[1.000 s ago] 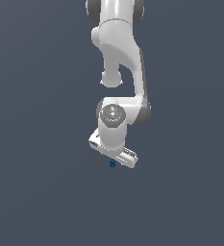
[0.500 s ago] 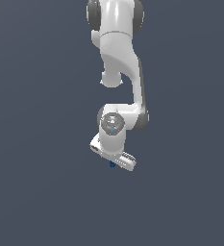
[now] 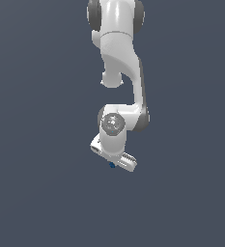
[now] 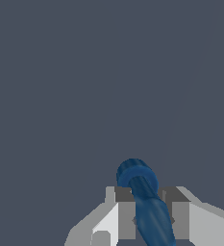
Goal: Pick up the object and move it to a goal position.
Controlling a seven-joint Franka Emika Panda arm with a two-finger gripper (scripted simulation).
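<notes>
The object (image 4: 144,199) is a dark-blue rod-like piece with a rounded, ringed end. In the wrist view it sits between the two grey fingers (image 4: 125,211), which press on its sides. In the exterior view it shows only as a tiny dark-blue blob (image 3: 112,165) just under the white hand. My gripper (image 3: 113,163) hangs from the white arm in the middle of the exterior view, pointing down, shut on the object. Whether the object rests on the surface or is lifted cannot be told.
A plain dark grey-blue surface (image 3: 46,193) fills both views. The white arm (image 3: 119,58) rises from the gripper to the top of the exterior view. No goal marker shows.
The gripper and the object have shifted slightly downward in the exterior view. The grip on the object is unchanged.
</notes>
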